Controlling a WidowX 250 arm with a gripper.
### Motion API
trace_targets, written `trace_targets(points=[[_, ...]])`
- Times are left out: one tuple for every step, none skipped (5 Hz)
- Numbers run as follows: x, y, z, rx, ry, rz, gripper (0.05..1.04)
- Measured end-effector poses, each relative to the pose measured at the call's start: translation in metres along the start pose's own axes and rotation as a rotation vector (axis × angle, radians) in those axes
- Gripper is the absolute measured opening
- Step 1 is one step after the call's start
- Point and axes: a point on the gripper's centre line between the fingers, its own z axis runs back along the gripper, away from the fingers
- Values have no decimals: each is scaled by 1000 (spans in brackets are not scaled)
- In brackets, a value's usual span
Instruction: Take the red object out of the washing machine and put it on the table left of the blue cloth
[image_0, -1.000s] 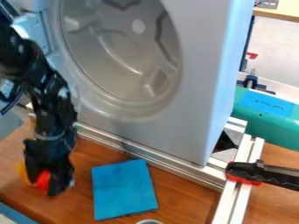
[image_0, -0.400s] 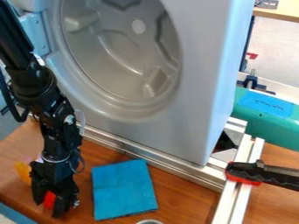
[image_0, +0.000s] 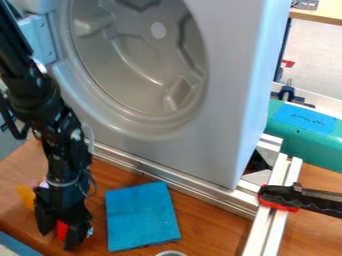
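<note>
Fingers (image_0: 44, 219) look closed around a small red thing (image_0: 61, 230) from where I'm standing, one on each side. It's down by the near left edge of the worktop (image_0: 207, 217), with the folded blue cloth (image_0: 141, 217) to its right and an orange thing (image_0: 27, 196) up behind it. Can't tell if it's touching the wood. Most of it is hidden, so this is a guess, but I'd bet on light and fairly stiff, probably plastic, nothing fragile. Smooth sides might slip if you only pinch one end, so imo grab it across the middle, both sides square on, and don't squeeze hard in case it's softer than it looks.
</note>
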Motion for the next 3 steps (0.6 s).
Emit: trace_targets(points=[[-1,-2,21,8,-76,52,1007],[4,-7,44,46,-153,74,1003],[9,-13,80,58,-258,62,1001]])
